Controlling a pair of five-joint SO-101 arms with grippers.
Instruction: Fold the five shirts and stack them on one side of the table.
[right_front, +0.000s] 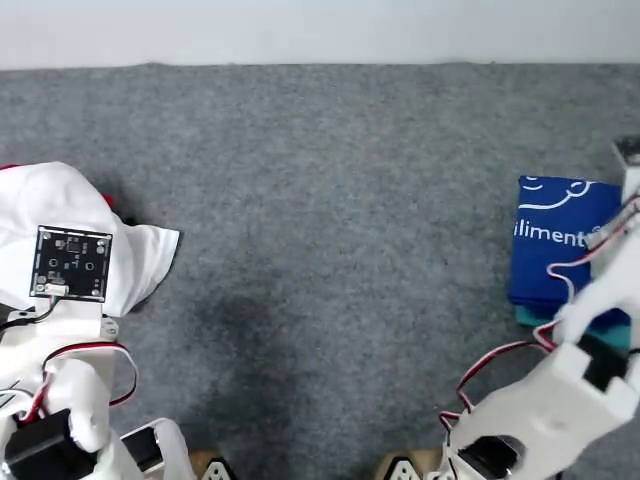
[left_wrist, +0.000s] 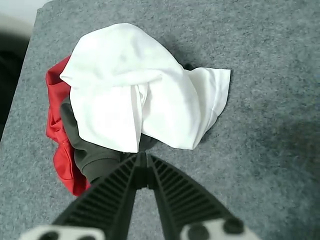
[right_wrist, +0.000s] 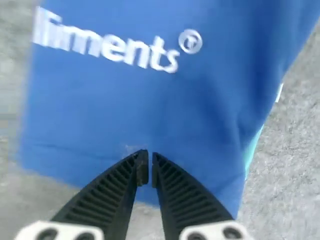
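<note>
Left wrist view: the left gripper (left_wrist: 145, 167), jaws pressed together on nothing, hangs at the near edge of a loose heap on the left of the grey table (right_front: 340, 200), where a dark grey shirt (left_wrist: 92, 152) and a red shirt (left_wrist: 57, 125) lie under a crumpled white shirt (left_wrist: 135, 90). The right gripper (right_wrist: 147, 165), likewise closed, hovers over the folded blue shirt (right_wrist: 150, 100), which lies on a teal shirt (right_front: 535, 316) at the right

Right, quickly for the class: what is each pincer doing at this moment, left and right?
Left pincer: closed, nothing held, tips by the white shirt.
Right pincer: closed, nothing held, over the blue shirt.
</note>
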